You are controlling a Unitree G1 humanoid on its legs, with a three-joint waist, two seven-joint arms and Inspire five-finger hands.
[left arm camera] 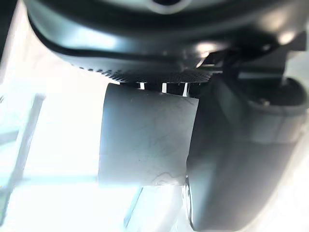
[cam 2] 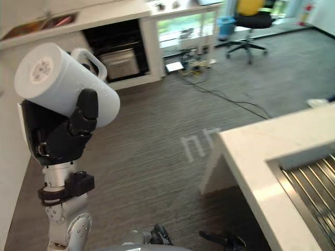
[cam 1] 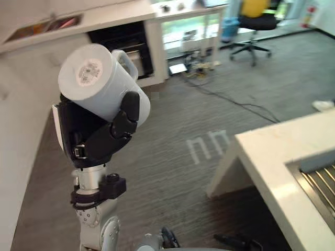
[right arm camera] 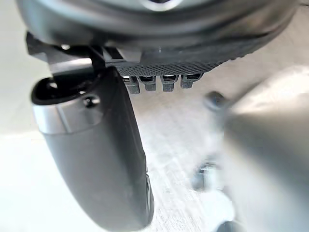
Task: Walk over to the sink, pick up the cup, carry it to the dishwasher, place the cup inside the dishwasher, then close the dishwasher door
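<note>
Left of sink [cam 1: 299, 179], cup [cam 1: 97, 78]: tilting, base upward
Left hand [cam 1: 97, 136]: curling tightly round cup
Right hand [right arm camera: 96, 159]: open, empty

Sink [cam 1: 316, 180] cut off at edge; cup [cam 1: 99, 78] mouth hidden, seemingly.

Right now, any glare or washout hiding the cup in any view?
Left wrist view: backdrop blown out white, the cup a grey silhouette in the left hand. Left eye view: even light, cup clear; bright glare far behind, by the office chair. Right wrist view: right hand evenly lit, backdrop blown out white at lower left.
</note>
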